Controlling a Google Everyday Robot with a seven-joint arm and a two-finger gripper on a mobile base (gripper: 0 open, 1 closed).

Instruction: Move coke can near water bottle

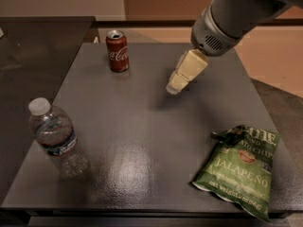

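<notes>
The red coke can [117, 51] stands upright at the far left of the dark table [142, 126]. The water bottle [57, 138], clear with a white cap and a dark label band, stands at the near left. My gripper [175, 86] hangs above the table's far middle, to the right of the can and apart from it, holding nothing. The arm reaches in from the upper right.
A green jalapeño chip bag [239, 169] lies at the near right of the table. A second dark surface [33, 56] adjoins the table on the left. Tan floor shows beyond the table's right edge.
</notes>
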